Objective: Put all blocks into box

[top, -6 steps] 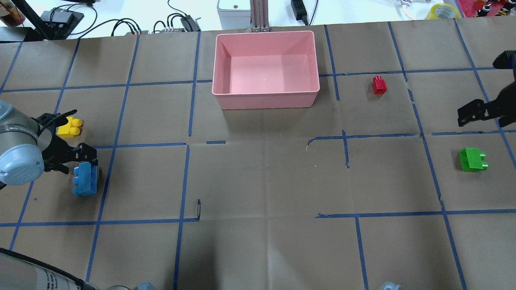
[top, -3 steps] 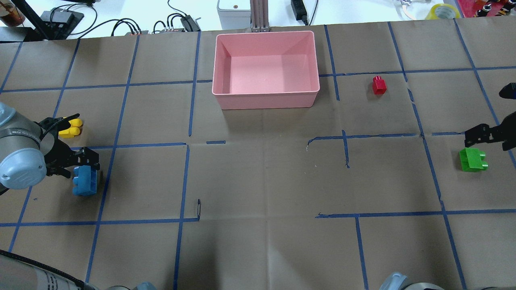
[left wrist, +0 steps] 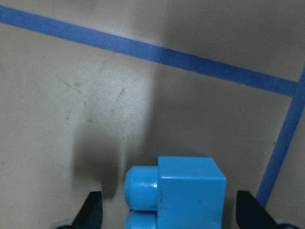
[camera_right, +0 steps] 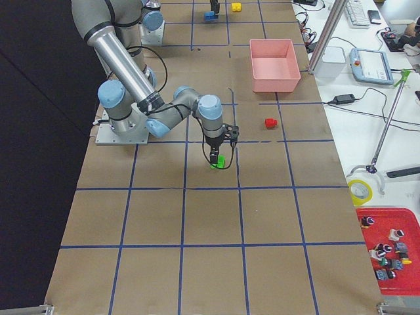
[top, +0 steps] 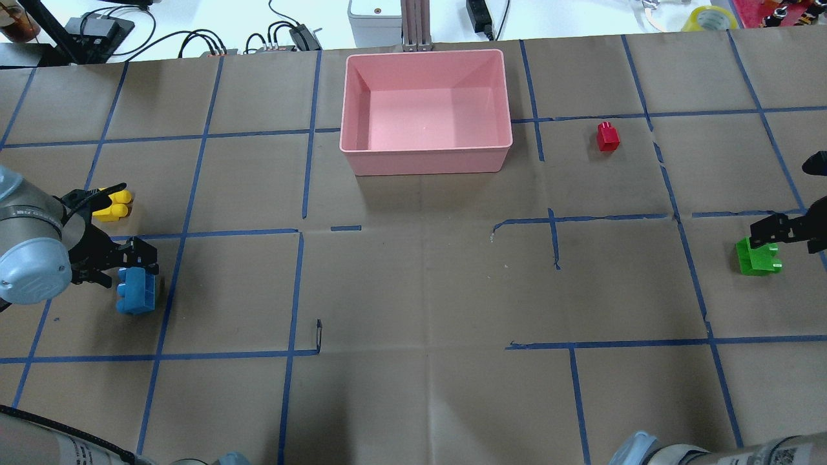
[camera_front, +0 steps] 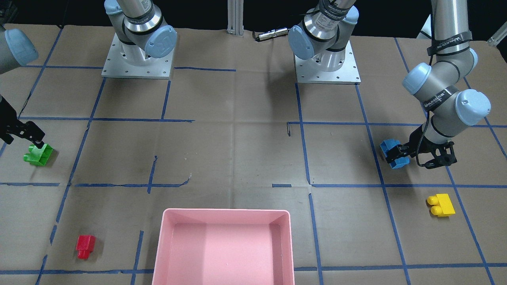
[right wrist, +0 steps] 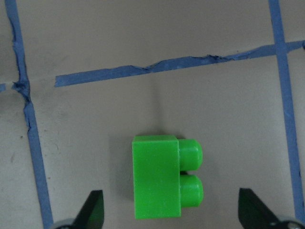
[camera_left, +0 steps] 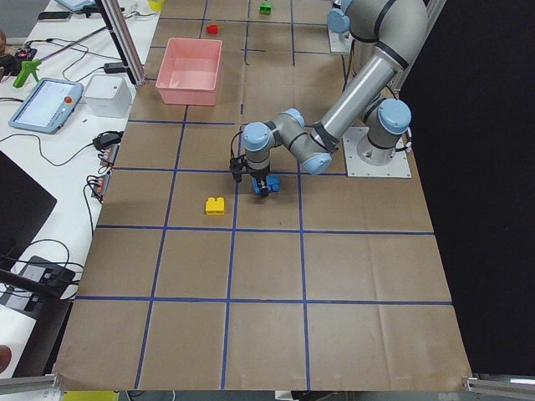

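Observation:
The pink box (top: 426,157) stands at the far middle of the table and is empty; it also shows in the front view (camera_front: 225,213). My left gripper (top: 127,261) is open, its fingers (left wrist: 93,212) either side of the light-blue block (top: 137,294) (left wrist: 190,191). The yellow block (top: 113,205) lies just beyond it. My right gripper (top: 770,234) is open over the green block (top: 757,257) (right wrist: 164,183), with its fingertips (right wrist: 252,210) wide of the block. The red block (top: 607,137) lies right of the box.
The table is covered in brown paper with a blue tape grid (top: 297,290). Both arm bases (camera_front: 136,59) stand at the robot's side. Cables and devices (top: 284,35) lie beyond the far edge, behind the box.
My right gripper has moved nearer and down over the green block. My left gripper has stayed around the light-blue block. The blocks have not moved.

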You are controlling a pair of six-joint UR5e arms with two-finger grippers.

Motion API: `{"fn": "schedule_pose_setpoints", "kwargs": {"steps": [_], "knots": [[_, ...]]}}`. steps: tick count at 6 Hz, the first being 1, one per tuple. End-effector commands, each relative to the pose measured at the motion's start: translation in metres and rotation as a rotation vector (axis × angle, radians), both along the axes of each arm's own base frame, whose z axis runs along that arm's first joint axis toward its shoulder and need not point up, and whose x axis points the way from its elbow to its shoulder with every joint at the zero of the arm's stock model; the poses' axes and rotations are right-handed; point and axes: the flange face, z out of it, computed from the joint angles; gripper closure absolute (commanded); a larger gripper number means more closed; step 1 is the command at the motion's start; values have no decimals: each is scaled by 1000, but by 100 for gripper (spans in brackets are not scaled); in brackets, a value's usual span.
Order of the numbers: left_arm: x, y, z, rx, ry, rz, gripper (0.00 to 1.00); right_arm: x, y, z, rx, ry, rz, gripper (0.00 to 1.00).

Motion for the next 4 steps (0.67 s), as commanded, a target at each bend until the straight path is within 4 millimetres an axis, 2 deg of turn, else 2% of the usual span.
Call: {"fn": "schedule_pose_setpoints", "kwargs": {"steps": [1, 3, 4], "knots": [[-1, 3, -1, 21, 23, 4, 32, -3, -2, -23, 5, -4, 2, 1], [-6, 7, 9, 61, 51, -7, 71, -4, -4, -33, 11, -10, 5, 1], [-7, 9, 12, 69, 56, -13, 84, -4, -4, -39, 20, -18, 5, 1]]}}
